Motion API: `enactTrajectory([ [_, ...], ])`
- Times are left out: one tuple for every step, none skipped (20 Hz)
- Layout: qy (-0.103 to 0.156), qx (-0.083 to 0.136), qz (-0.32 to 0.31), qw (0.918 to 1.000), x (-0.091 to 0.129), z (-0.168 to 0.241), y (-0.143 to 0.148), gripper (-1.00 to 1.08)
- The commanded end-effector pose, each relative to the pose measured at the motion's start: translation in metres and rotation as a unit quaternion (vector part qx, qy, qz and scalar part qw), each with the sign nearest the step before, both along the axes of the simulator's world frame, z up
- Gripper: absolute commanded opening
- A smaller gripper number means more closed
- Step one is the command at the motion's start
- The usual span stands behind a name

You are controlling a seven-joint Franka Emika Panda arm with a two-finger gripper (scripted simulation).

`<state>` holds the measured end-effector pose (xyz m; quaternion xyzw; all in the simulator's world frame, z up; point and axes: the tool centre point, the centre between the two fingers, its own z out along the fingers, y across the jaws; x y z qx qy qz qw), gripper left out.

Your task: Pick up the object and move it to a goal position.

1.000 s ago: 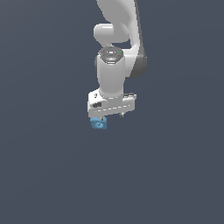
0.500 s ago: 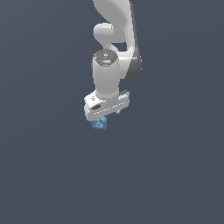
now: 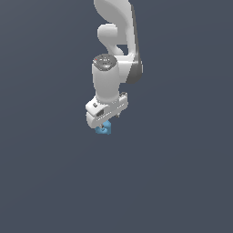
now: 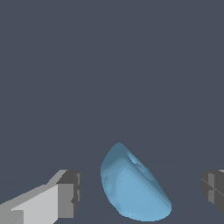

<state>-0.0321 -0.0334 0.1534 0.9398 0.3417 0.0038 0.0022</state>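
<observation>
Arm [image 3: 109, 82]: smooth white plastic look, slight gloss. Finger pads [image 4: 70, 192]: matt dark grey. Block [image 4: 133, 186]: smooth light-blue plastic, matt. Background: flat matt grey.

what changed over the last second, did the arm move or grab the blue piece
The arm's wrist turned a little and edged toward the exterior view's left, staying over the blue object. Nothing was taken hold of or let go: in the wrist view the gripper has its jaws open, standing apart from the object on both sides. The object itself stayed put.

Light-blue object [image 3: 103, 129] beneath white arm [image 3: 109, 86]
</observation>
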Motion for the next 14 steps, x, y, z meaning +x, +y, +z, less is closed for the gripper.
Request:
enactTrajectory([
  [0.000,0.000,0.031,0.9995,-0.003,-0.003,-0.004,1.00],
  [0.001,-0.001,0.043,0.9991,-0.004,-0.004,-0.005,1.00],
  [0.001,-0.001,0.055,0.9985,-0.006,-0.005,-0.007,1.00],
  [0.001,-0.001,0.067,0.9978,-0.007,-0.006,-0.008,1.00],
  [0.001,-0.001,0.079,0.9969,-0.008,-0.008,-0.009,1.00],
  [0.001,-0.001,0.091,0.9958,-0.009,-0.009,-0.011,1.00],
  [0.002,-0.001,0.103,0.9947,-0.011,-0.010,-0.012,1.00],
  [0.002,-0.001,0.115,0.9934,-0.012,-0.011,-0.014,1.00],
  [0.002,-0.001,0.127,0.9919,-0.013,-0.012,-0.015,1.00],
  [0.002,-0.001,0.139,0.9903,-0.015,-0.013,-0.016,1.00],
  [0.002,-0.001,0.151,0.9885,-0.016,-0.014,-0.018,1.00],
  [0.002,-0.001,0.163,0.9866,-0.017,-0.015,-0.019,1.00],
  [0.002,-0.001,0.175,0.9846,-0.019,-0.016,-0.020,1.00],
  [0.003,-0.001,0.187,0.9824,-0.020,-0.018,-0.021,1.00],
])
